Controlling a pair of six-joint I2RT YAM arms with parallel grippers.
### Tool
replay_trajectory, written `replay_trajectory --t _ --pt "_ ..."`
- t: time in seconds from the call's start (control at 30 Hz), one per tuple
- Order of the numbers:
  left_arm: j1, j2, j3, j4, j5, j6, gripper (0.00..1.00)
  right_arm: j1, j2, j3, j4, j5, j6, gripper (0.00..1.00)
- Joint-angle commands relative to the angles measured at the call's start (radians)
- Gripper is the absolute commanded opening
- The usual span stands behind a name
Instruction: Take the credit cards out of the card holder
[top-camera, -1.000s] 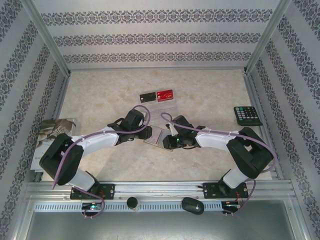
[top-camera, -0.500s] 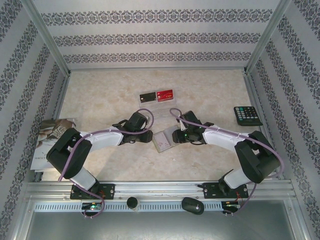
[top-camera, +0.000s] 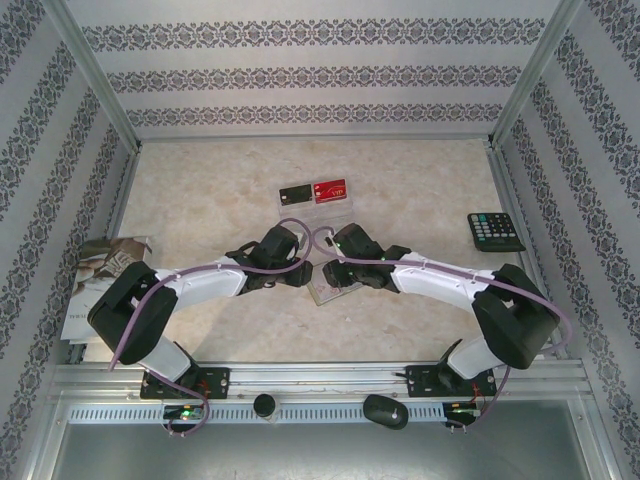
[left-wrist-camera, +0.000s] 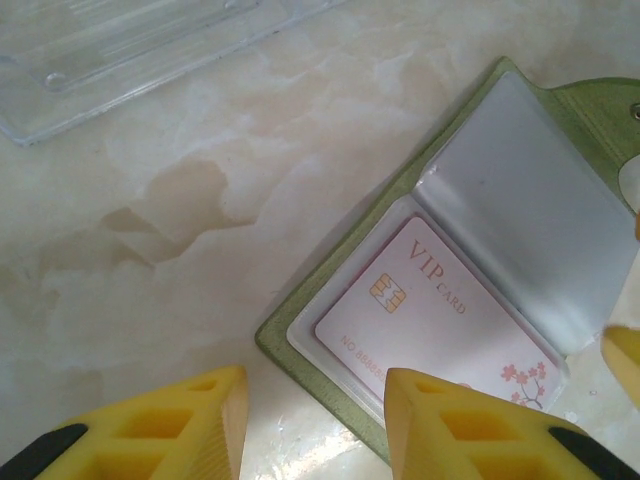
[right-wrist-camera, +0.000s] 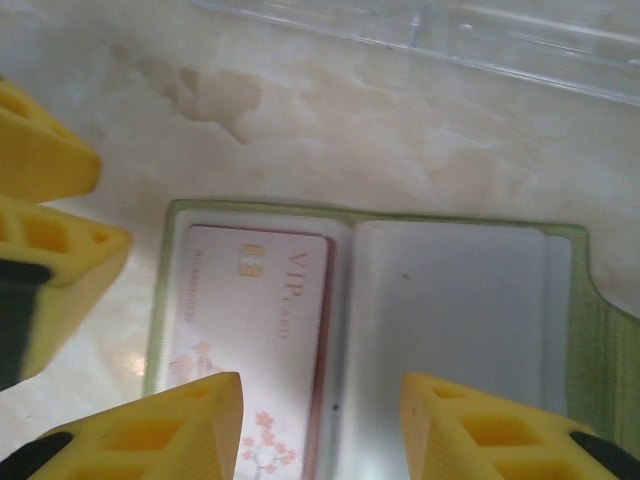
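Note:
The card holder (left-wrist-camera: 304, 366) lies open on the table, olive-green outside with pale grey sleeves. A pale pink VIP credit card (left-wrist-camera: 430, 320) sits in one sleeve; the other sleeve (right-wrist-camera: 450, 310) looks bare. My left gripper (left-wrist-camera: 315, 420) is open and straddles the holder's near corner, one finger over the holder, one over the table. My right gripper (right-wrist-camera: 322, 425) is open just above the holder (right-wrist-camera: 600, 330), beside the pink card (right-wrist-camera: 250, 320). In the top view both grippers (top-camera: 303, 272) (top-camera: 325, 270) meet over the holder (top-camera: 330, 293). A black card (top-camera: 294, 194) and a red card (top-camera: 330, 188) lie farther back.
The black and red cards rest on a clear plastic tray (top-camera: 318, 207), just behind the grippers. A black calculator (top-camera: 495, 231) sits at the right and a printed booklet (top-camera: 100, 270) at the left edge. Metal frame posts and patterned walls enclose the table.
My right gripper has risen over the holder and opened wider. The holder has turned and shifted slightly to the right. The left gripper has hardly moved.

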Motion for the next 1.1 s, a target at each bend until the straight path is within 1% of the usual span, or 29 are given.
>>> replay_trajectory --t 0.0,0.1,0.2,0.3,0.47,0.6,0.7,0.8,0.87,0.97,1.07 --pt "-0.048 0.043 0.006 0.027 -0.018 -0.015 0.4 -0.044 -0.027 -0.024 -0.003 0.071 0.015 0.46" --pt "-0.095 0.071 0.035 0.007 -0.059 0.0 0.4 -0.088 -0.022 -0.028 -0.025 0.105 0.017 0.45" --pt "-0.112 0.103 0.057 -0.02 -0.077 0.003 0.4 -0.123 0.005 -0.033 -0.032 0.136 0.018 0.42" --pt "-0.114 0.144 0.074 -0.05 -0.095 0.003 0.4 -0.127 0.05 -0.035 -0.049 0.153 0.016 0.37" --pt "-0.097 0.196 0.106 -0.081 -0.116 0.02 0.4 -0.08 0.08 -0.069 -0.055 0.131 0.044 0.31" --pt "-0.067 0.213 0.115 -0.087 -0.101 0.044 0.4 -0.03 0.072 -0.114 -0.042 0.077 0.098 0.3" --pt "-0.06 0.231 0.122 -0.084 -0.068 0.046 0.39 -0.004 0.063 -0.137 -0.026 0.051 0.131 0.3" --pt "-0.059 0.187 0.103 -0.073 -0.077 0.038 0.39 -0.004 0.04 -0.149 -0.008 0.028 0.155 0.3" --pt "-0.056 0.143 0.095 -0.085 -0.085 0.036 0.39 -0.004 0.015 -0.146 -0.013 0.036 0.165 0.31" --pt "-0.057 0.075 0.081 -0.107 -0.087 0.023 0.39 -0.015 -0.043 -0.148 -0.02 0.078 0.156 0.36" --pt "-0.057 0.039 0.062 -0.126 -0.088 0.012 0.38 -0.056 -0.109 -0.145 -0.028 0.073 0.14 0.39"
